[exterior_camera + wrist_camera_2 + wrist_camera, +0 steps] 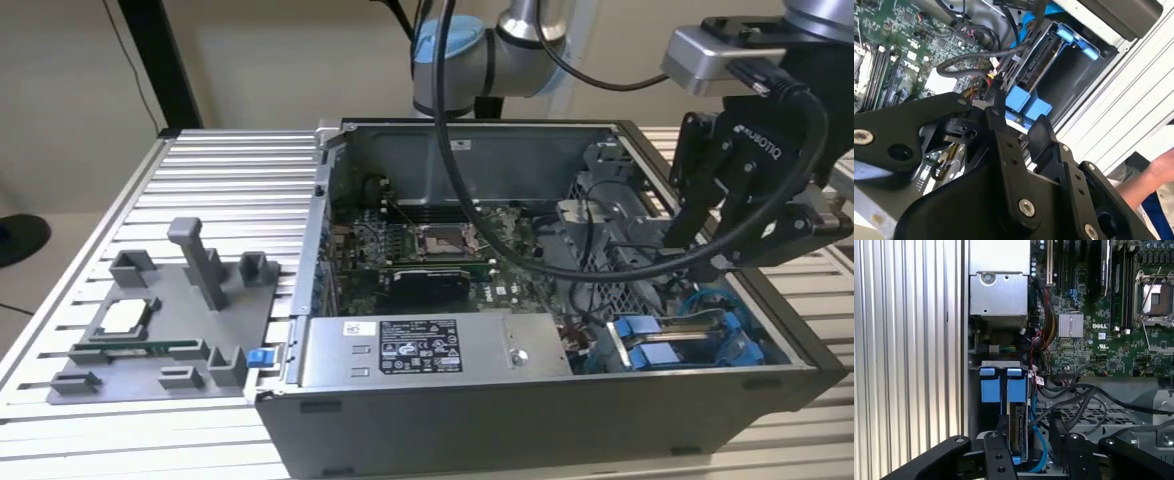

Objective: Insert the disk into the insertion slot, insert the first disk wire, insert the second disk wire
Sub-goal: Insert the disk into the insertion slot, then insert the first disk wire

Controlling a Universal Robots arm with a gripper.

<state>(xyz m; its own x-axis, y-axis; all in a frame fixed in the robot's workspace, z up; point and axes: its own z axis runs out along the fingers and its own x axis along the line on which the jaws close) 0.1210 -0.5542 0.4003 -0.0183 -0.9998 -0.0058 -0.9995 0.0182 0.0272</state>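
Disk (1018, 430) stands on edge inside slot (1000, 363), clipped in its blue carrier, with two blue tabs (989, 387) at the bay mouth. In the exterior view it is at lower right of frame, in the near corner of the PC case (534, 420). Gripper (705, 255) hangs just above the bay at upper right of frame. Its fingers (1004, 135) are spread fairly wide with nothing between them in both wrist views. Black wires (1079, 395) loop beside the bay, and a blue cable (1041, 452) runs just beside the carrier; cannot tell if any is plugged in. Motherboard (427, 250) is mid-frame and the grey box with sticker (414, 350) is below it. Fixture tray (147, 330) sits lower left on the ribbed table (227, 180). A person's hand (1161, 167) is off to the side of the table in the second wrist view.
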